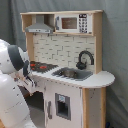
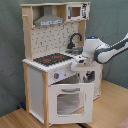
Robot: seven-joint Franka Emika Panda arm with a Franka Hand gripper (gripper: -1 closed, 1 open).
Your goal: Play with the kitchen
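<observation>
Arm reaches in from the second exterior view's right, bent low, end effector below the kitchen counter's front edge at the top of the oven; spread or pressed together, I cannot tell. One kitchen, on a wooden floor: one hob, one faucet, one hood. Oven door hangs ajar.

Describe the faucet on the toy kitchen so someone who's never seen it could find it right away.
Start at the tall white and light-wood toy play kitchen and go to its countertop, where a steel sink sits beside the black-and-red hob. The black faucet stands at the back of the sink, in front of the white tile-patterned wall. It is the only dark arched shape curving over the basin.
</observation>
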